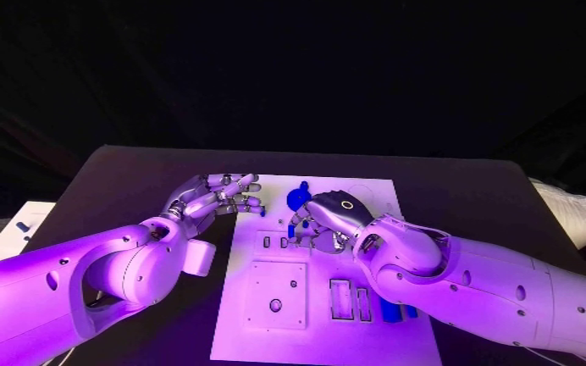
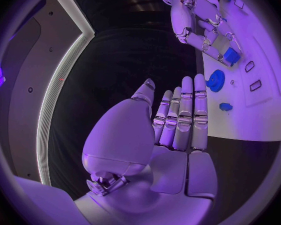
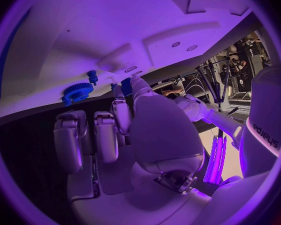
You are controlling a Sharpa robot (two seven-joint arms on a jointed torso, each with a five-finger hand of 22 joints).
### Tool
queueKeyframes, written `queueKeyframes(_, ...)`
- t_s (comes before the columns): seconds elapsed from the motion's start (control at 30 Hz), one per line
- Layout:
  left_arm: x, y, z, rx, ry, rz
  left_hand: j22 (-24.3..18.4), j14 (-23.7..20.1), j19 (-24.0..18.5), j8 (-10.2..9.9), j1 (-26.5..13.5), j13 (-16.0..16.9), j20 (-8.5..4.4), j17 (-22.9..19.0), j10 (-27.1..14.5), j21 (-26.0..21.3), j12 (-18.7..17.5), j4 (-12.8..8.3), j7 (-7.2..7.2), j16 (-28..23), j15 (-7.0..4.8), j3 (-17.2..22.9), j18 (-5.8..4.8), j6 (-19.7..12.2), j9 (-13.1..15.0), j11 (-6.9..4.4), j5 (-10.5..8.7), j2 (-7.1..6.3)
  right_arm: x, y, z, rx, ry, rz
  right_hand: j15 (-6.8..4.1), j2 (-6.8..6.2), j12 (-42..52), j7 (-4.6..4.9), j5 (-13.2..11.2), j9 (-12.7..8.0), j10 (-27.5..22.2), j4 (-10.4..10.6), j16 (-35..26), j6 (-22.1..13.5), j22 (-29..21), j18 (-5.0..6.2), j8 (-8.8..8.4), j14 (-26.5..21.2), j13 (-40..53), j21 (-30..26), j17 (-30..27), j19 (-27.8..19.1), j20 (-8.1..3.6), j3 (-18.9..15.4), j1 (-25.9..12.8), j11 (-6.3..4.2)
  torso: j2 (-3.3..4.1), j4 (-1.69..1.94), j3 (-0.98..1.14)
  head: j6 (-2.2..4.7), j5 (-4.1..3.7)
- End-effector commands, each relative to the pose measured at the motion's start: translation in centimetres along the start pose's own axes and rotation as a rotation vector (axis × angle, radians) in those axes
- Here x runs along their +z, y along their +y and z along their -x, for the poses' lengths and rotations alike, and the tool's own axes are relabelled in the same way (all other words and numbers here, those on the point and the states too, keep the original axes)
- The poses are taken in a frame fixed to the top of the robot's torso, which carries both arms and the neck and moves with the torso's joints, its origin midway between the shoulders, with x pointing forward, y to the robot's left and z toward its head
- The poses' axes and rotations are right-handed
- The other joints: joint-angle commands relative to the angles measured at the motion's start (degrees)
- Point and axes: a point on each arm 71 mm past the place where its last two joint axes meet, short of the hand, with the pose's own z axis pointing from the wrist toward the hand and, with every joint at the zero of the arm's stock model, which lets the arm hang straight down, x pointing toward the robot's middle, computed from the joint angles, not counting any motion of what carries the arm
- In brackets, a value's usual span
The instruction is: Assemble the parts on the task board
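Note:
The white task board lies mid-table. My left hand hovers by its left edge, fingers stretched out flat and holding nothing. My right hand is over the board's middle and pinches a small blue part at its fingertips; the same part shows between thumb and finger in the right wrist view. A blue gear sits on the board just beyond that hand, also seen as gear and gear. A small blue peg stands beside it.
Two dark rectangular slots and upright blue parts lie at the board's near right, under my right forearm. A square plate with a hole occupies the near left. A white tray sits past the table's left edge.

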Motion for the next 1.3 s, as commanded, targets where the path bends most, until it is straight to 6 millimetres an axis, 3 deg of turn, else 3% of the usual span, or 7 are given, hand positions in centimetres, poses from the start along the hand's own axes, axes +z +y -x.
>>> queueKeyframes(0.03,0.0,0.0,-0.3,-0.010,0.024,-0.003,0.08,0.31,-0.36,-0.37,0.47,-0.06,0.18,0.06,-0.24,0.15,-0.28,-0.37,0.14,-0.28,0.28,0.11,0.55,-0.18,-0.05,0.22,-0.15,0.13,0.0,0.0,-0.3,-0.046,0.028,-0.008,-0.24,0.24,0.08,-1.04,0.30,0.11,1.48,0.01,0.10,1.01,13.99,-0.52,0.32,5.01,-5.64,0.27,10.50,5.09,-0.33,0.29,0.46,-1.65,-0.01,0.01,-0.02,-0.24,0.14)
queueKeyframes(0.63,0.0,0.0,-0.2,-0.010,0.023,-0.001,0.08,0.31,-0.36,-0.37,0.47,-0.06,0.18,0.06,-0.24,0.15,-0.28,-0.37,0.14,-0.28,0.28,0.11,0.55,-0.18,-0.05,0.22,-0.15,0.13,-0.2,-0.1,-1.1,-0.079,0.101,-0.025,-0.18,0.23,0.01,-0.96,0.16,0.17,1.47,0.23,0.07,0.99,14.02,-0.52,0.26,5.01,-5.65,0.28,10.46,5.11,-0.32,0.28,0.10,-1.55,-0.01,-0.04,0.03,-0.65,0.26)
queueKeyframes(1.3,0.0,0.0,-0.2,-0.009,0.021,0.002,0.10,0.34,-0.39,-0.46,0.50,-0.07,0.19,0.18,-0.29,0.17,-0.38,-0.50,0.17,-0.39,0.29,0.11,0.54,-0.21,-0.05,0.25,-0.17,0.18,-0.3,-0.1,-1.5,-0.087,0.146,-0.038,0.01,-0.81,-1.07,-0.59,-0.40,0.26,1.06,0.66,-0.35,0.34,13.43,-0.37,-0.32,4.83,-6.17,-0.02,9.68,4.61,-0.20,-0.08,-0.88,-1.25,-0.01,-0.02,0.03,-0.86,0.23)
